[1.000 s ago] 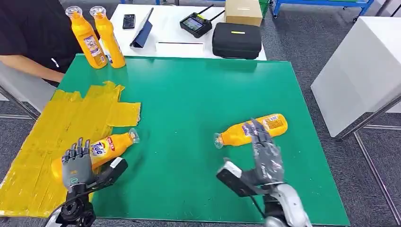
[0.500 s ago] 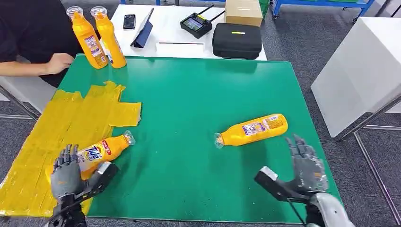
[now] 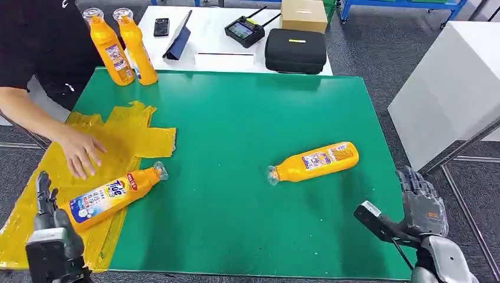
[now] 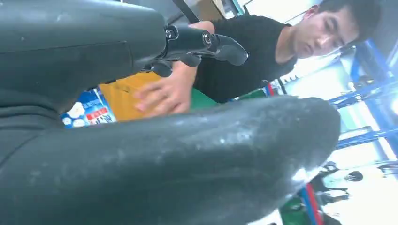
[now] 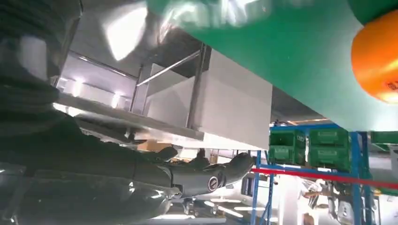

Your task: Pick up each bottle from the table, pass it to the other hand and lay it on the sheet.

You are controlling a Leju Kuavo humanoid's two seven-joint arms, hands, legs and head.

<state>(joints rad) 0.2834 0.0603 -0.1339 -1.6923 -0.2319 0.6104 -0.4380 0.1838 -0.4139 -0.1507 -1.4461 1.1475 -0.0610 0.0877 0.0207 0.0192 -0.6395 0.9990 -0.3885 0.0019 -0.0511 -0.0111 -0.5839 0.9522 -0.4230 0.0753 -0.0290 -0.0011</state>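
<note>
Head view: clear-capped bottle, mouth leftward.

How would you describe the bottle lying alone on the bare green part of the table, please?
Start at the green table and look to its right half, away from the yellow sheet. The orange bottle lies on its side there, alone; another lies at the sheet's edge, and two stand upright at the far corner.
</note>
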